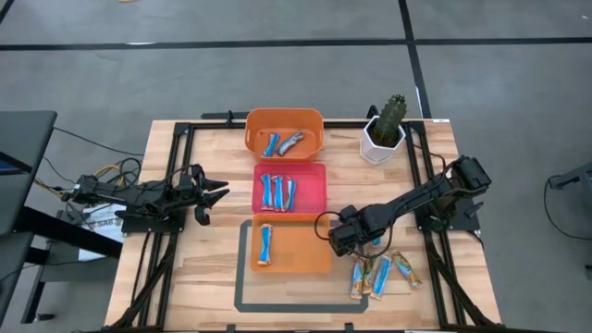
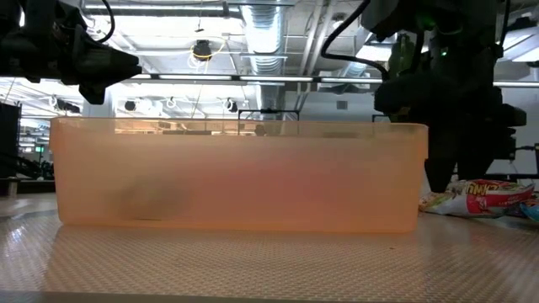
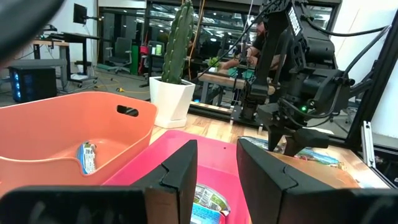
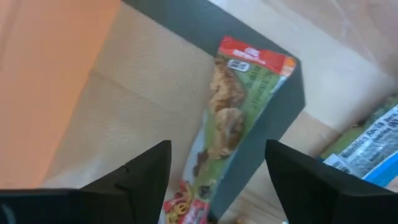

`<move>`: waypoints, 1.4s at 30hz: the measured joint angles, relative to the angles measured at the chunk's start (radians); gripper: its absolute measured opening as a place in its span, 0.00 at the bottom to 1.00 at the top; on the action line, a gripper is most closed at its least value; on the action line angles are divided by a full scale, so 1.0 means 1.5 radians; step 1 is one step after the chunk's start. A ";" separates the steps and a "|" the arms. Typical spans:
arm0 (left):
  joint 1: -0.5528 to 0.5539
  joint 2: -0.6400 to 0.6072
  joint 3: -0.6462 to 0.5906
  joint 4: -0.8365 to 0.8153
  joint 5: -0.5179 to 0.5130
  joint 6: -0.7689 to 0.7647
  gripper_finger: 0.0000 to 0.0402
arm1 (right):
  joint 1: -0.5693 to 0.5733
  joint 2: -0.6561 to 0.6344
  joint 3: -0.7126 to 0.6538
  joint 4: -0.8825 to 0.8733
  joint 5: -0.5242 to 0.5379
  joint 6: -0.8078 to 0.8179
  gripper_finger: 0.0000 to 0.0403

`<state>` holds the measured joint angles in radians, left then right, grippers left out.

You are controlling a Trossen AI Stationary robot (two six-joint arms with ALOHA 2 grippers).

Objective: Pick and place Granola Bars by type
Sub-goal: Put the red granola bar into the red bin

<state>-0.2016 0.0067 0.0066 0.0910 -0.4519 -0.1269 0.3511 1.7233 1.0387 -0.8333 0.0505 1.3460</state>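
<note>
Three trays stand in a row down the table's middle. The far orange tray (image 1: 310,139) holds two bars. The pink-red tray (image 1: 314,190) holds several blue-and-white bars. The near orange tray (image 1: 301,254) holds one blue-and-white bar (image 1: 265,244). My right gripper (image 1: 344,242) points down just right of the near tray, open. A green-and-red multicoloured bar (image 4: 233,118) lies flat on the table and a dark tape line, below the gap between the fingers (image 4: 217,149). My left gripper (image 1: 217,191) waits level at the table's left, open, holding nothing (image 3: 214,174).
Several loose bars (image 1: 381,271) lie on the table near its front right, beside my right gripper. A cactus in a white pot (image 1: 384,129) stands at the far right. A dark tape rectangle (image 1: 242,296) frames the near orange tray.
</note>
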 joint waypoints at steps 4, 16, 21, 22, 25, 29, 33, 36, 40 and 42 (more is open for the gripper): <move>0.000 0.000 0.000 0.000 0.000 0.000 0.26 | 0.000 0.000 -0.033 0.044 0.000 0.034 0.62; 0.000 0.000 0.000 0.000 0.000 0.000 0.26 | 0.000 -0.003 -0.078 0.102 0.006 0.040 0.44; 0.000 0.000 0.000 0.000 0.000 0.000 0.26 | 0.000 -0.003 -0.082 0.102 0.009 0.039 0.31; 0.000 0.000 0.000 0.000 0.000 0.000 0.26 | 0.000 -0.003 -0.082 0.102 0.010 0.039 0.28; 0.000 0.000 0.000 0.000 0.000 0.000 0.26 | 0.000 -0.003 -0.082 0.103 0.016 0.039 0.21; 0.000 0.000 0.000 0.000 0.000 0.000 0.26 | 0.000 -0.004 -0.082 0.107 0.018 0.039 0.14; 0.000 0.000 0.000 0.000 0.000 0.000 0.26 | 0.000 -0.007 -0.083 0.114 0.018 0.039 0.11; 0.000 0.000 0.000 0.000 0.000 0.000 0.26 | 0.000 -0.014 -0.085 0.125 0.019 0.040 0.09; 0.000 0.000 0.000 0.000 0.000 0.000 0.26 | -0.004 -0.044 -0.082 0.145 0.036 0.040 0.07; 0.000 0.000 0.000 0.000 0.000 0.000 0.26 | -0.008 -0.059 -0.083 0.141 0.047 0.040 0.06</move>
<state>-0.2016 0.0067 0.0063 0.0910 -0.4519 -0.1269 0.3387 1.6352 0.9142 -0.6222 0.1214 1.4063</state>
